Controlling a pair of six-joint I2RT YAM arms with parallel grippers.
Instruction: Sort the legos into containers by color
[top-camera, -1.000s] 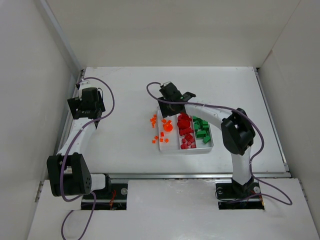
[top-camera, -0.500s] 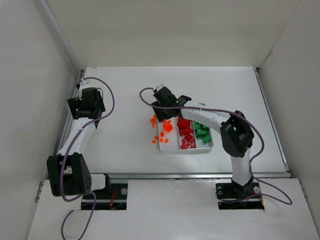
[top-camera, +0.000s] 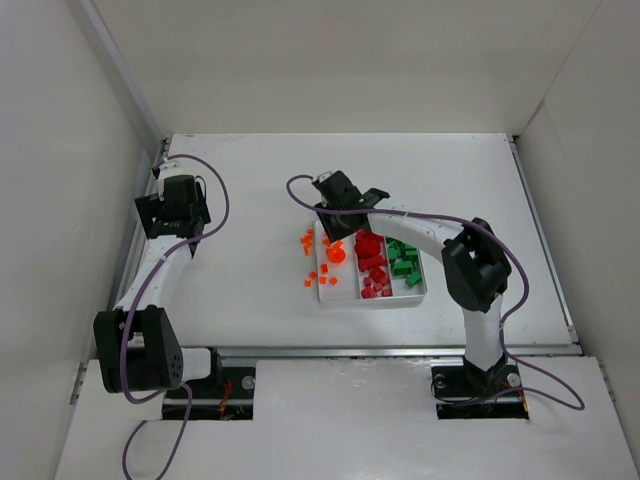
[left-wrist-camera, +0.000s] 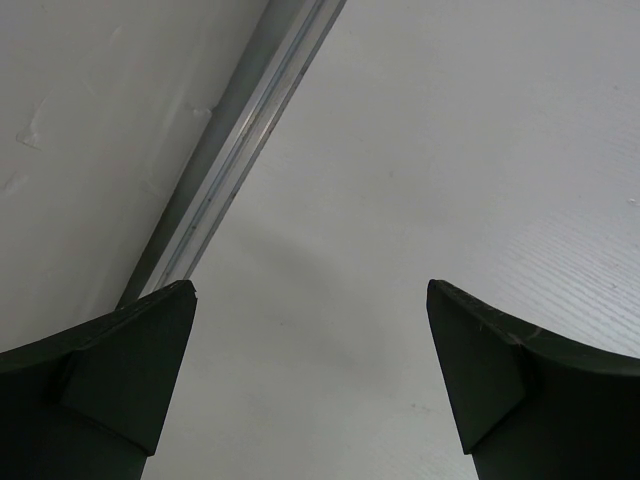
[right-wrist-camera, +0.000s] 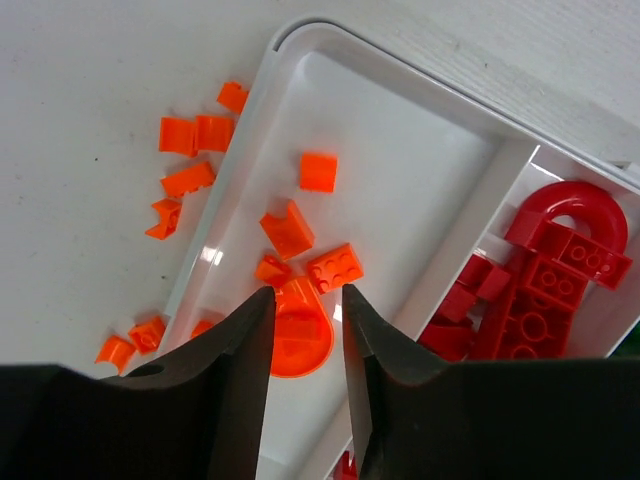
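Observation:
The white tray (top-camera: 372, 298) holds orange legos (top-camera: 335, 254) in its left container, red legos (top-camera: 372, 262) in the middle one and green legos (top-camera: 405, 260) in the right one. More orange legos (top-camera: 308, 241) lie loose on the table left of the tray. My right gripper (right-wrist-camera: 307, 292) hovers over the left container (right-wrist-camera: 400, 170), jaws a narrow gap apart with nothing pinched. Below that gap lies a rounded orange piece (right-wrist-camera: 300, 345). Loose orange bricks (right-wrist-camera: 190, 150) sit outside the tray rim (right-wrist-camera: 300, 30). My left gripper (left-wrist-camera: 310, 300) is wide open over bare table at the far left.
A metal rail (left-wrist-camera: 240, 150) runs along the table's left edge beside the left gripper, with the enclosure wall just beyond. White walls close in the back and the right side. The right arm (top-camera: 470, 260) arches over the tray's right side.
The right gripper swung left toward the loose orange legos, then came back over the left container, and its jaws narrowed. The left arm has not moved.

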